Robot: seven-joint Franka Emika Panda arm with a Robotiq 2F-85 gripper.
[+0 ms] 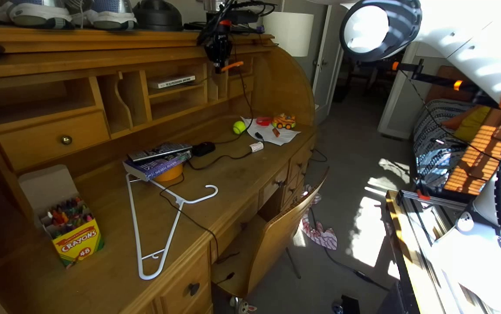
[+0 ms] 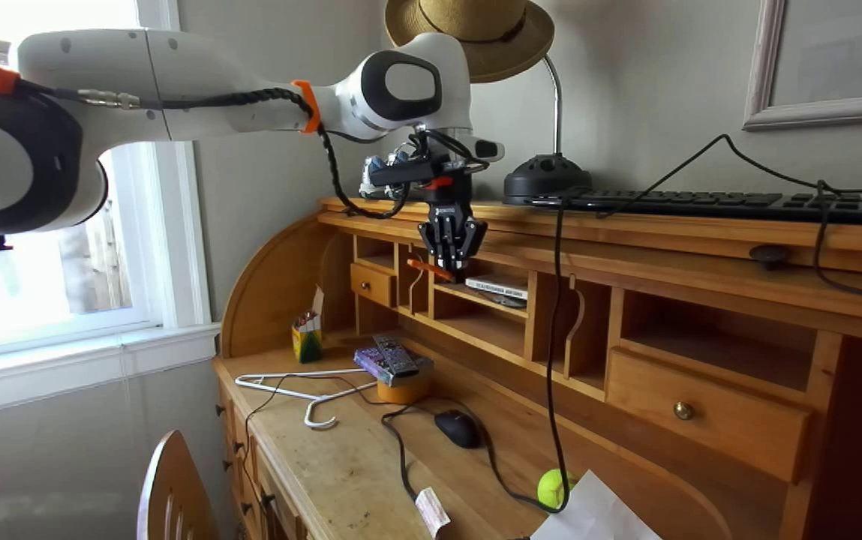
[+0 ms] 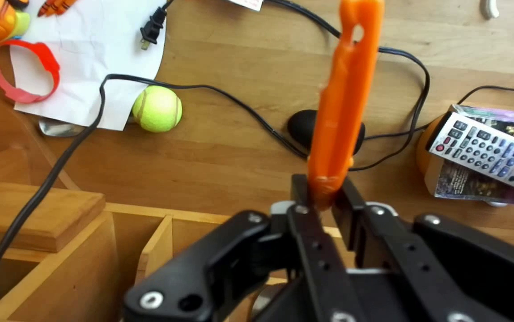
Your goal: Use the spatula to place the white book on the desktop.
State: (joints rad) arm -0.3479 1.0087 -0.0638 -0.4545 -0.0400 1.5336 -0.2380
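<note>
Gripper [image 3: 324, 192] found clamped on the spatula [image 3: 344, 98] by its orange handle, which points to the wrist view's top edge and is cut off there; blade cannot be clearly made out. White book [image 1: 175, 81], cover barely visible, lies flat on a cubby shelf [image 1: 176, 90], upper centre of an exterior view, lettered edge outward, long axis rising slightly rightward.

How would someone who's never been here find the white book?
Start at the big wooden desk and look up to its row of cubbies. In the middle section, on the upper shelf, lies the white book. Its white, lettered edge sets it apart from the purple book under the remote.
</note>
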